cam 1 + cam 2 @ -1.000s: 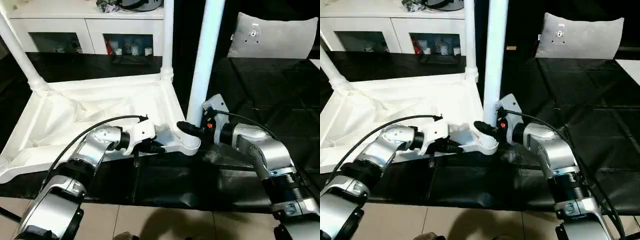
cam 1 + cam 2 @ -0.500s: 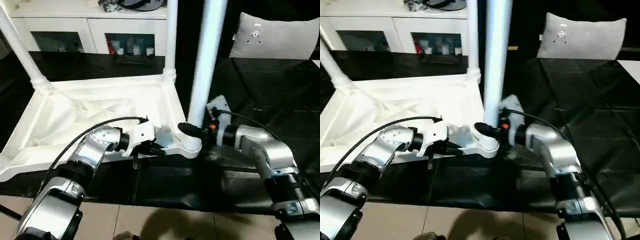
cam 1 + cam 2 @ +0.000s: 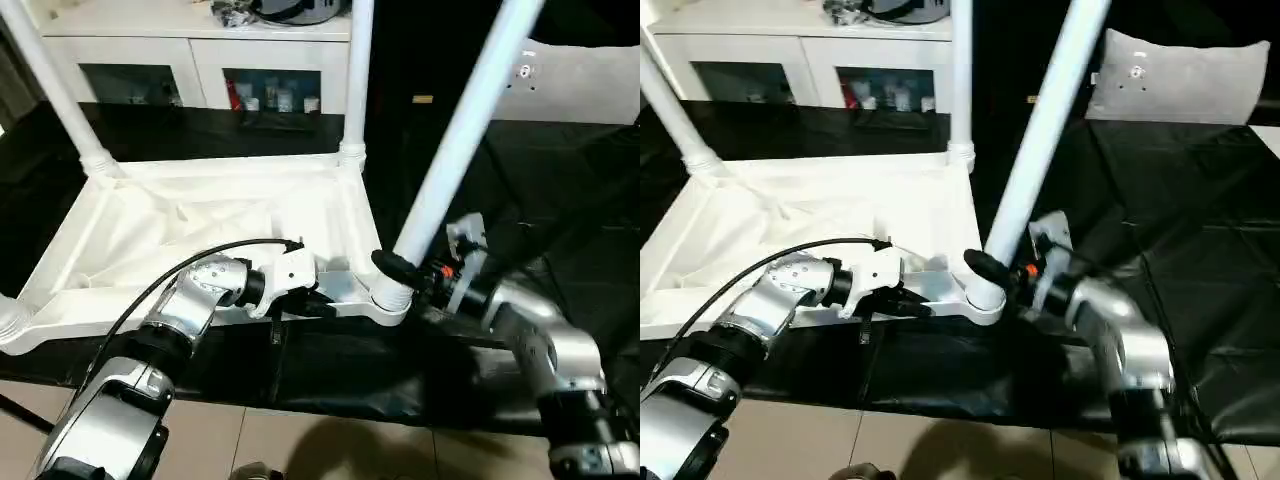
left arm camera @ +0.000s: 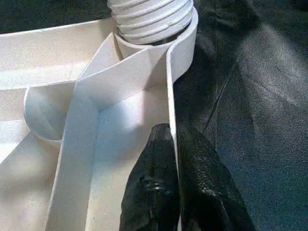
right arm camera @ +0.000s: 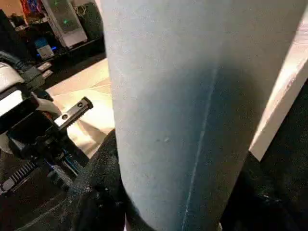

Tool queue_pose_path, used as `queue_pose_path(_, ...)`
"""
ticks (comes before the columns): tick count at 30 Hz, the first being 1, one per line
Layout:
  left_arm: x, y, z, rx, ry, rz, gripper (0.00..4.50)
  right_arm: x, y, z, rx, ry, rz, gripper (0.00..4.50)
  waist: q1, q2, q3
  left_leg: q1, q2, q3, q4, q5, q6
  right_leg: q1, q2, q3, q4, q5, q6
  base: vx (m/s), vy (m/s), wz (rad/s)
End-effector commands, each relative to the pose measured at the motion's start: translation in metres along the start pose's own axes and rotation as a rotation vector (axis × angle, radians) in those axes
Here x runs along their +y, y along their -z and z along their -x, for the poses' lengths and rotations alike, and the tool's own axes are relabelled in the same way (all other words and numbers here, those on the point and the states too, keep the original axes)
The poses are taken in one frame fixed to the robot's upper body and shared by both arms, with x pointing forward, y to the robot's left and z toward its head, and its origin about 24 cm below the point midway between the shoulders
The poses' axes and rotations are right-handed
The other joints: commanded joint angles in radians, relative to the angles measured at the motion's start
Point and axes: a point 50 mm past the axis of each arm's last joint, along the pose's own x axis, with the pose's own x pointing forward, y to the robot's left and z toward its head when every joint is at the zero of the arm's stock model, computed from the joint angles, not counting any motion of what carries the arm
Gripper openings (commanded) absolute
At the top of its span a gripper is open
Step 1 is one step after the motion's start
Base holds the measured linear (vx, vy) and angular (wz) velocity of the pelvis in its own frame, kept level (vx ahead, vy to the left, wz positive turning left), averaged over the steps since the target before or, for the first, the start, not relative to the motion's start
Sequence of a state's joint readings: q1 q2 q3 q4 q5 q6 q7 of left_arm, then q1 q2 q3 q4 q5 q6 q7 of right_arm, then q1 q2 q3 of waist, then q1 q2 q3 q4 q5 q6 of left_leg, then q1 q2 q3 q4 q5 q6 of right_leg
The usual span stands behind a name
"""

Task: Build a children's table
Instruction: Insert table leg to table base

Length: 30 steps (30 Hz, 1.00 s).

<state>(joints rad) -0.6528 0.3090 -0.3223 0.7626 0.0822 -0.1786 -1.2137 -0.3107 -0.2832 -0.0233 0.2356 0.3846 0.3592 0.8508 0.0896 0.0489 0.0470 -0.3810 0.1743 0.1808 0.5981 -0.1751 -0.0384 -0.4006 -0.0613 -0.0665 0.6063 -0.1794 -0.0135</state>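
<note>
The white plastic top [image 3: 200, 235] lay upside down on a worktop [image 3: 560, 190] draped in creased, glossy black sheeting; its underside showed smooth walls, thin raised ribs and round corner sockets. The left tool [image 3: 318, 297] was pinched on the top's thin near wall, one black textured finger [image 4: 151, 192] on each face of it, just beside the near corner socket [image 3: 390, 300]. In that socket stood a leg [image 3: 455, 150], a smooth, tapered white tube with a ringed, threaded foot; it leaned away from the left tool, towards the right. The right tool [image 3: 400, 270] gripped this leg low down, just above the socket, its black fingers [image 5: 96, 187] round the tube on both sides. Beyond the left tool, two more legs [image 3: 352, 75] rose from the far corners, one upright, the other [image 3: 50, 85] tilted. Behind the worktop stood a white cabinet [image 3: 190, 50] with glass doors.
</note>
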Motion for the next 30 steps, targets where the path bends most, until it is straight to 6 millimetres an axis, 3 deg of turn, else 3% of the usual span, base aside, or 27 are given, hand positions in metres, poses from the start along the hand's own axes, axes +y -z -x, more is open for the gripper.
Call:
queue_pose_path(1, -0.006, 0.007, -0.003, 0.027, 0.029, 0.007, 0.0, 0.003, 0.023, 0.003, 0.11, 0.007, 0.002, 1.9, -0.001, -0.001, -0.059, 0.022, 0.06, -0.027, -0.078, -0.294, 0.008, 0.04, -0.094, 0.051, -0.093, -0.343, -0.181, 0.0, 0.0, 0.0)
queue_pose_path(10, -0.008, 0.008, -0.005, 0.027, 0.03, 0.007, 0.0, 0.003, 0.029, 0.007, 0.162, 0.007, 0.098, 1.9, -0.004, -0.004, -0.056, 0.024, 0.06, -0.028, -0.08, -0.316, 0.012, 0.04, -0.094, 0.051, -0.097, -0.373, -0.176, 0.0, 0.0, 0.0)
queue_pose_path(11, -0.008, 0.008, -0.005, 0.027, 0.03, 0.007, 0.0, 0.003, 0.03, 0.007, 0.173, 0.005, 0.111, 1.9, -0.004, -0.008, -0.055, 0.024, 0.059, -0.028, -0.08, -0.317, 0.011, 0.04, -0.096, 0.052, -0.099, -0.389, -0.172, 0.0, 0.0, 0.0)
queue_pose_path(17, -0.011, 0.009, -0.006, 0.023, 0.032, 0.009, 0.0, 0.005, 0.034, 0.008, 0.216, -0.014, 0.154, 1.9, -0.01, -0.008, -0.048, 0.039, 0.06, -0.03, -0.089, -0.365, 0.006, 0.039, -0.098, 0.05, -0.117, -0.499, -0.141, 0.0, 0.0, 0.0)
queue_pose_path(21, -0.014, 0.011, -0.006, 0.027, 0.038, 0.01, 0.0, 0.005, 0.036, 0.005, 0.266, -0.038, 0.184, 1.9, -0.012, -0.01, -0.05, 0.035, 0.061, -0.029, -0.091, -0.34, 0.009, 0.042, -0.096, 0.053, -0.111, -0.441, -0.155, 0.0, 0.0, 0.0)
queue_pose_path(25, -0.015, 0.012, -0.005, 0.03, 0.04, 0.006, 0.0, 0.007, 0.038, 0.004, 0.293, -0.061, 0.2, 1.9, -0.015, -0.015, -0.049, 0.038, 0.06, -0.03, -0.091, -0.356, 0.009, 0.041, -0.098, 0.053, -0.115, -0.484, -0.145, 0.0, 0.0, 0.0)
queue_pose_path(30, -0.016, 0.01, -0.004, 0.026, 0.04, 0.001, 0.0, 0.008, 0.041, 0.006, 0.32, -0.079, 0.205, 1.9, -0.018, -0.014, -0.05, 0.037, 0.062, -0.03, -0.094, -0.353, 0.008, 0.041, -0.096, 0.054, -0.114, -0.462, -0.145, 0.0, 0.0, 0.0)
